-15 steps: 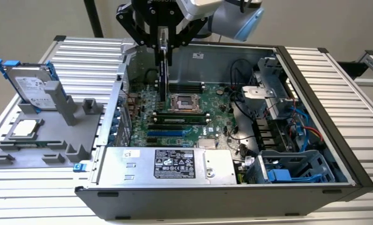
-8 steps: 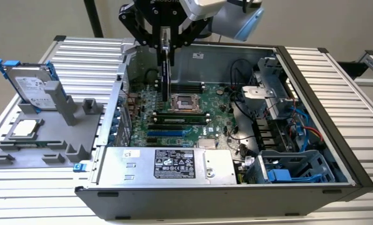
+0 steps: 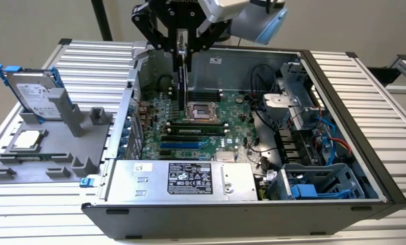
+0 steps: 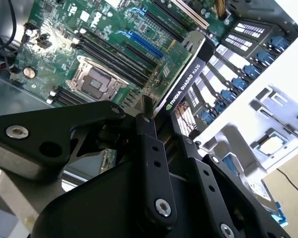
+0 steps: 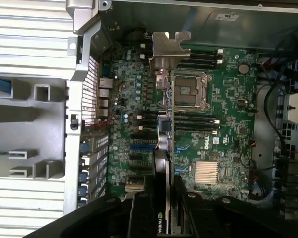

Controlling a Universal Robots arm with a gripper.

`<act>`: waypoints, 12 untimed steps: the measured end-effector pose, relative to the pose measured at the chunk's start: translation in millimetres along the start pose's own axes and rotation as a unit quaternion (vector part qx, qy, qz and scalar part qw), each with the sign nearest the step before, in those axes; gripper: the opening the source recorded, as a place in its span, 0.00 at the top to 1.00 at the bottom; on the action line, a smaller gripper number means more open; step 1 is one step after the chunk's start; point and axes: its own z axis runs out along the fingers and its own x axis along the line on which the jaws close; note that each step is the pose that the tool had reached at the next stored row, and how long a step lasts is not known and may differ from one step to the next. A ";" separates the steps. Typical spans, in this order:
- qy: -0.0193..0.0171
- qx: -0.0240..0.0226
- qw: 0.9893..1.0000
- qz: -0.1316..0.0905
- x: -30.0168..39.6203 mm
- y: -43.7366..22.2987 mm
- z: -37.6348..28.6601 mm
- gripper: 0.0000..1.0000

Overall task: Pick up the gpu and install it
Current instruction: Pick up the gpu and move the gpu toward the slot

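The gripper (image 3: 182,48) hangs over the open computer case (image 3: 223,219), jaws clenched on the gpu (image 3: 182,84). The card hangs long-axis level, its silver bracket (image 5: 167,47) at the back, at ten o'clock from the CPU socket (image 3: 201,110) in the exterior view. A good install, I judge, wants the connector edge facing the blue slot (image 3: 176,145) at seven o'clock from the socket, with the bracket kept clear of the motherboard (image 3: 158,138).

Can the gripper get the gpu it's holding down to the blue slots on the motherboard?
Probably yes. The gripper holds the gpu upright over the open case, and the blue slots lie bare on the motherboard, with no cable or card seen across them.
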 end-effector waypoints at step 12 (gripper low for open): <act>0.000 0.000 1.000 0.000 -9.7 -0.4 0.1 1.00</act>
